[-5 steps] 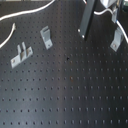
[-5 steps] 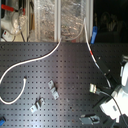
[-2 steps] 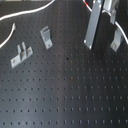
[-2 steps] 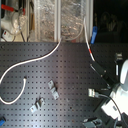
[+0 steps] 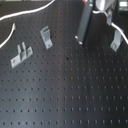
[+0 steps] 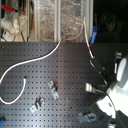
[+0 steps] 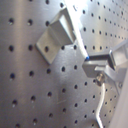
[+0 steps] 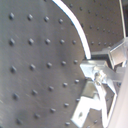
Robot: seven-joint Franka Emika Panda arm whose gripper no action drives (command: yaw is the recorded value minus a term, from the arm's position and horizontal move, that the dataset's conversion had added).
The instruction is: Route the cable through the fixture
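I judge I'm at the grasp step: the gripper (image 5: pixel 96 42), jaws closed on the cable, hovers close to the fixture (image 5: pixel 46 37); next, route the cable through it.

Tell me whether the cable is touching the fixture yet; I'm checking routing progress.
Touching, it seems. In the first exterior view the cable curves past close up, with no bare perforated board plainly showing between it and the fixture.
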